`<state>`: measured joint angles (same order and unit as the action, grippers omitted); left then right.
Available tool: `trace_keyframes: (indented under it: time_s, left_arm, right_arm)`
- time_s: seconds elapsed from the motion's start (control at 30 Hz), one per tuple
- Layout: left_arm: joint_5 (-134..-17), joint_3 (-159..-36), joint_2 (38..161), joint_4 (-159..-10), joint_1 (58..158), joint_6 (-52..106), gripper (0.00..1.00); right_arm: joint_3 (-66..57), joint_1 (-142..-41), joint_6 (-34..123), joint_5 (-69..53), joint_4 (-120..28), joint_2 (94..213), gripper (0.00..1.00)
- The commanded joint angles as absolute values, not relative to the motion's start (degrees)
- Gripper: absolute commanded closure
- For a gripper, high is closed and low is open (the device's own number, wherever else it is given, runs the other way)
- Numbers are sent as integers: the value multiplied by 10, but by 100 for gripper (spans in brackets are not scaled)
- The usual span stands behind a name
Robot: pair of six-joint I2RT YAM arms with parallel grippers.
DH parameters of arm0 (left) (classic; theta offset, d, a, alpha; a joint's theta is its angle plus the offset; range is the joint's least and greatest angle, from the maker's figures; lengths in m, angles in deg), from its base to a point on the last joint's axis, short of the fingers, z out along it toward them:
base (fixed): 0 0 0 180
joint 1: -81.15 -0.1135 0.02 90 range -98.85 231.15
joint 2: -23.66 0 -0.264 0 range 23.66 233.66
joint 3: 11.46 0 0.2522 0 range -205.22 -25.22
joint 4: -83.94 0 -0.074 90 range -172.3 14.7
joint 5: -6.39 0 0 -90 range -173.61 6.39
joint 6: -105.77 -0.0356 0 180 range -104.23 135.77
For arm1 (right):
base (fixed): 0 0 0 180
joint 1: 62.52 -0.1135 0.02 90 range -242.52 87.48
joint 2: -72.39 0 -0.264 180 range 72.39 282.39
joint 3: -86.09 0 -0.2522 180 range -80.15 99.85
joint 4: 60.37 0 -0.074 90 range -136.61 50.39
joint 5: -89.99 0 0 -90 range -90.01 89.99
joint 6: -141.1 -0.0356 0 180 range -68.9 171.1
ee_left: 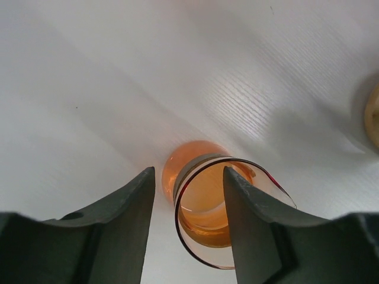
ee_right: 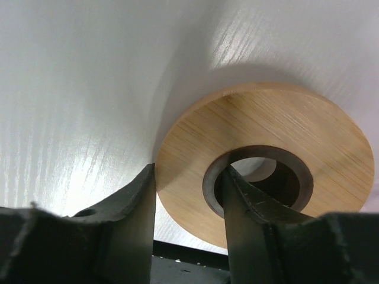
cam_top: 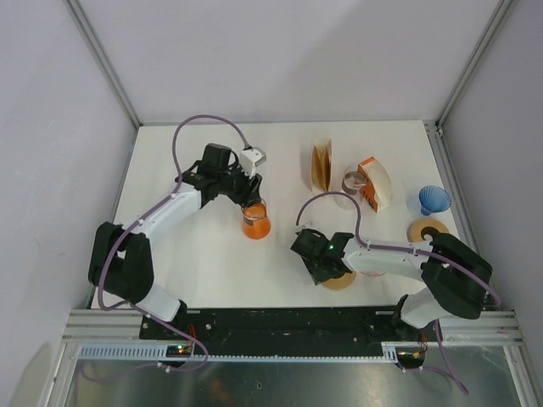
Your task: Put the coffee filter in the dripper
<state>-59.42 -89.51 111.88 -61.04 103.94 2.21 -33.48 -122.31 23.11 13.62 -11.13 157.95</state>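
Note:
An orange see-through dripper [cam_top: 255, 224] [ee_left: 204, 207] stands upright left of the table's middle. My left gripper [cam_top: 253, 207] [ee_left: 188, 170] is right above it and open, one finger inside the rim and the other outside, with a gap to the wall. Brown paper coffee filters [cam_top: 321, 166] stand on edge at the back middle, away from both grippers. My right gripper [cam_top: 327, 270] [ee_right: 188, 167] is near the front edge, shut on a flat wooden ring [cam_top: 342, 280] [ee_right: 195, 136], one finger in its hole and the other against its outer edge.
A white and orange filter pack [cam_top: 375, 182] lies right of the brown filters, beside a clear glass vessel [cam_top: 350, 180]. A blue cone dripper [cam_top: 433, 199] and a second wooden ring [cam_top: 427, 229] sit at the right edge. Frame posts stand at the back corners.

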Motion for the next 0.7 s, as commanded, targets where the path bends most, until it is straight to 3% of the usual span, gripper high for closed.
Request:
trace_keyframes:
  time_s: [0.0, 0.23, 0.47, 0.67]
  left_arm:
    - [-602, -921, 1081, -614, 1045, 2, 42]
    - [-645, -924, 1025, -608, 1044, 4, 29]
    - [-674, -918, 962, -590, 1043, 37, 22]
    - [-589, -908, 896, -553, 1043, 105, 18]
  right_arm:
    - [-335, -1238, 239, 116, -145, 1577, 67]
    - [-319, -1246, 270, 89, -142, 1532, 97]
    - [-279, -1249, 315, 69, -128, 1491, 100]
    - [-249, -1304, 390, 66, -162, 1437, 100]
